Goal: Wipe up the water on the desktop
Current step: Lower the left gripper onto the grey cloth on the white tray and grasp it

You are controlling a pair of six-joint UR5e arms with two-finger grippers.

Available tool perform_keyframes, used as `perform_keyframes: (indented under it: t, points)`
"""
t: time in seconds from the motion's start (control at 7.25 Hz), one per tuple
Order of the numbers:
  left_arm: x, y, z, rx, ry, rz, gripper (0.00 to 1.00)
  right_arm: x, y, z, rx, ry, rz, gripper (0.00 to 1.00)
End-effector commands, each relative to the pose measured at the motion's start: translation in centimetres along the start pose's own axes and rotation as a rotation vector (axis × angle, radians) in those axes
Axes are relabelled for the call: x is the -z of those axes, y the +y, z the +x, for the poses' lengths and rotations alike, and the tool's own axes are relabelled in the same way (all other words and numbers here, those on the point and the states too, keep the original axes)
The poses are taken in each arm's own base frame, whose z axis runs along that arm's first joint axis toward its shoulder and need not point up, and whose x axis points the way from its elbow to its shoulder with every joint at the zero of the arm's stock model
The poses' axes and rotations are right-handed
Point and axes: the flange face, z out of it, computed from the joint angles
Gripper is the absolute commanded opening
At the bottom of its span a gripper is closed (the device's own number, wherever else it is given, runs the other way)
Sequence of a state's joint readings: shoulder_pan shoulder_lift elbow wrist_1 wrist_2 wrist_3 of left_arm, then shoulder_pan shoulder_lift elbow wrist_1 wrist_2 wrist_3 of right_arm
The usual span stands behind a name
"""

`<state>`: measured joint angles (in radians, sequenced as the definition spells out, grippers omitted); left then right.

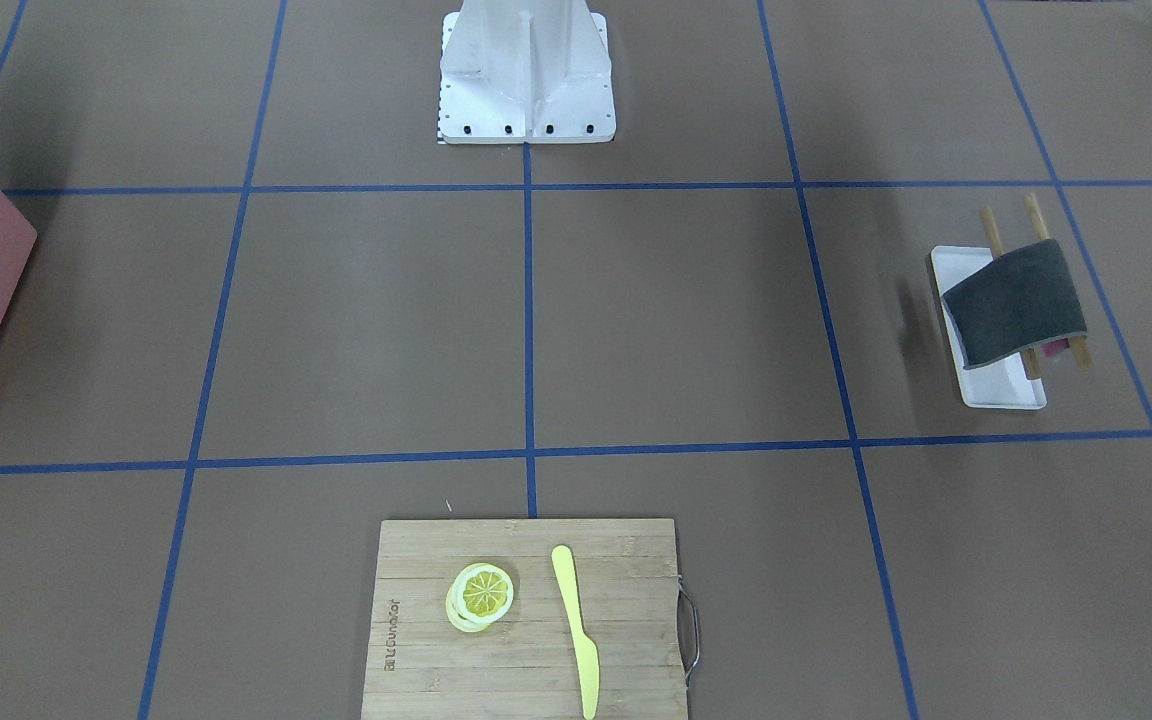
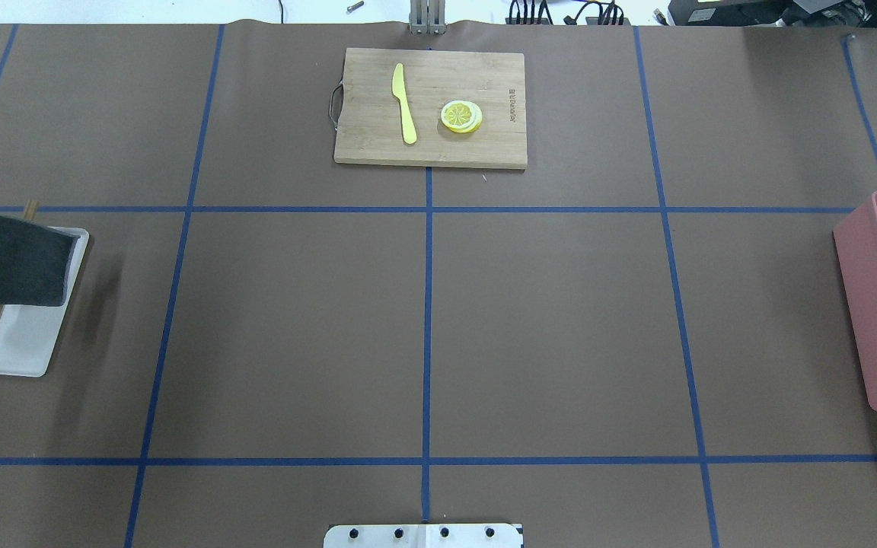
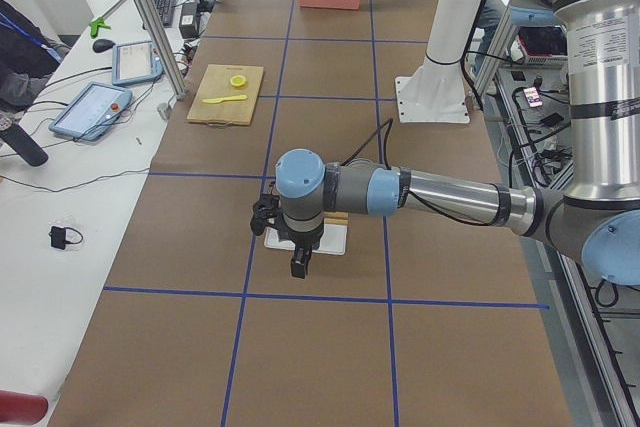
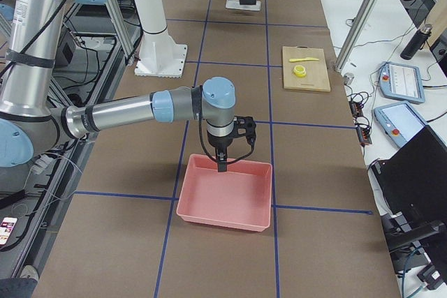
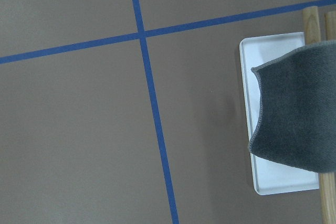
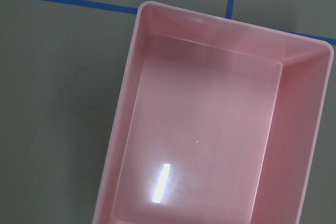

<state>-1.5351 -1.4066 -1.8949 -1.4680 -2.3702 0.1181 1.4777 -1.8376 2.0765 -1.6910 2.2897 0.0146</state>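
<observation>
Neither pincer's opening can be told: the left pincer [image 3: 298,265] hangs by the white tray [image 1: 1001,390], the right pincer [image 4: 222,165] by the pink bin [image 2: 865,320], and neither appears to hold or touch anything. The grey cloth [image 1: 1016,300], draped over a wooden rack [image 1: 1035,214] at the robot's left end of the brown surface [image 1: 676,320], looks light, soft and limp; best pinched along its hanging edge. No water is plainly visible.

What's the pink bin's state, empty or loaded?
Empty. The right wrist view shows the pink bin with a bare, glossy floor; the exterior right view shows nothing in it either.
</observation>
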Motion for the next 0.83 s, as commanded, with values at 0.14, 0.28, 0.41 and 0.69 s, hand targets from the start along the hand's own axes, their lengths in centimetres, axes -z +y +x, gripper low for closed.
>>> perform_keyframes:
  t: [0.14, 0.28, 0.41, 0.69]
  points:
    - [0.3, -0.2, 0.2, -0.006, -0.001, 0.006, 0.99, 0.2, -0.1, -0.3, 0.005, -0.002, 0.004, 1.00]
    - [0.4, -0.3, 0.3, -0.010, -0.002, 0.011, 0.99, 0.4, -0.1, -0.5, 0.010, -0.002, 0.010, 1.00]
    - [0.7, -0.8, 0.6, -0.017, -0.002, 0.017, 0.99, 0.5, -0.2, -0.6, 0.011, -0.003, 0.011, 1.00]
    - [1.5, -1.1, 1.4, -0.037, -0.003, 0.038, 0.99, 2.3, -2.1, -2.0, 0.088, 0.006, 0.112, 1.00]
